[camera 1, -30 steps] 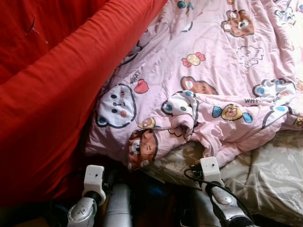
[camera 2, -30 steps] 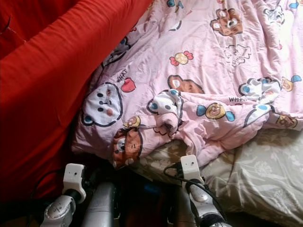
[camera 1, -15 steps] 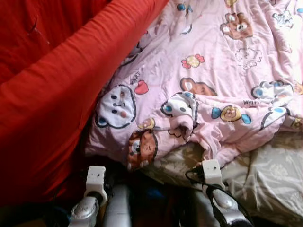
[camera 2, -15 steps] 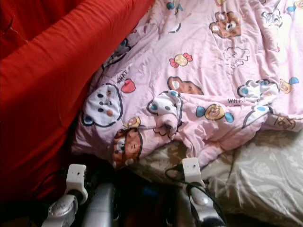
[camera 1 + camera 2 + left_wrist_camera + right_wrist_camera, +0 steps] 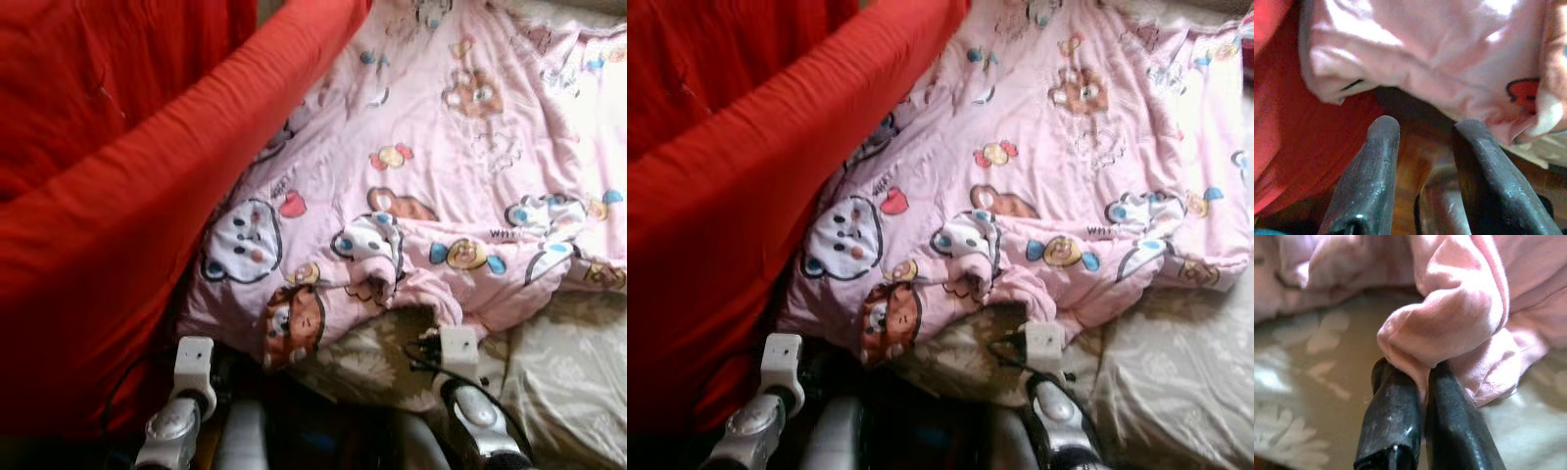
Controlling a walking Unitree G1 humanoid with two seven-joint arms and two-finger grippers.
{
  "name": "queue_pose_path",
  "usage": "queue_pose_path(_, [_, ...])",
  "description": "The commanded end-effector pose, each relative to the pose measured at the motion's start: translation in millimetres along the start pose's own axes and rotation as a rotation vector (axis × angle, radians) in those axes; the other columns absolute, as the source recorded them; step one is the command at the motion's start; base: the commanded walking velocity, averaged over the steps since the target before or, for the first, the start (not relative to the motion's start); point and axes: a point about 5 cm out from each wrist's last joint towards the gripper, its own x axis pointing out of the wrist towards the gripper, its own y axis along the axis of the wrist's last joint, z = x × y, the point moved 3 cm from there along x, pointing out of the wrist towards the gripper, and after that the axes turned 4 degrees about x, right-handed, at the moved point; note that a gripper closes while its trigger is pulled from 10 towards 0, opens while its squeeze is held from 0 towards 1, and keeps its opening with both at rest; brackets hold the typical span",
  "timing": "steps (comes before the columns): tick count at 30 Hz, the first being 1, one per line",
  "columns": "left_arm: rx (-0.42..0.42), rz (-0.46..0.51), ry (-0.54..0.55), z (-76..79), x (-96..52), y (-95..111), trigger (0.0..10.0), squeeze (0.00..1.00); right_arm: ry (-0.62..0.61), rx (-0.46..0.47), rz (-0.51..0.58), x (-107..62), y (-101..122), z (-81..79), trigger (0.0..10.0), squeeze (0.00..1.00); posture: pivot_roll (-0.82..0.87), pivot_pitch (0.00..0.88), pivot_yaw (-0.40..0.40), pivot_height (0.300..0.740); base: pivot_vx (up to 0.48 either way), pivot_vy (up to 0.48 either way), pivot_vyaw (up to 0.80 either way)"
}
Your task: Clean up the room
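Observation:
A pink blanket (image 5: 441, 147) printed with cartoon bears lies rumpled across the bed. Its near edge is bunched into folds (image 5: 377, 279). My right gripper (image 5: 1418, 374) is shut on a fold of the pink blanket (image 5: 1449, 318), just above the sheet; its wrist (image 5: 458, 352) sits at the blanket's near edge. My left gripper (image 5: 1422, 132) is open with nothing between its fingers. It is low beside the bed, under the blanket's near left corner (image 5: 1400, 54). Its wrist (image 5: 193, 362) shows next to the red quilt.
A thick red quilt (image 5: 118, 215) is heaped along the left and overlaps the blanket's left side. A beige flowered sheet (image 5: 568, 382) covers the mattress at the near right. Brown wooden floor (image 5: 1415, 152) shows below the left gripper.
The camera has tilted up, so more of the far end of the blanket shows. My right wrist has shifted a little to the right along the blanket's near edge.

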Motion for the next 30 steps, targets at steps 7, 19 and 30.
queue_pose_path(7, [-0.08,-0.109,0.082,-13.3,-5.1,-20.8,10.0,0.0,-0.006,0.04,-0.005,0.6,-0.3,-0.9,10.0,0.0,0.03,0.064,0.002,0.639,0.0,0.0,0.0])
queue_pose_path(19, [-0.11,-0.112,0.076,-8.8,2.1,-10.6,10.0,0.0,-0.041,0.108,0.034,4.5,13.0,7.6,10.0,0.0,0.02,0.0,-0.001,0.683,0.0,0.0,0.0])
queue_pose_path(30, [-0.132,-0.141,0.072,-3.6,2.1,-14.9,10.0,0.0,-0.041,0.097,0.038,7.5,20.1,9.3,10.0,0.0,0.02,0.0,-0.005,0.74,0.0,0.0,0.0])
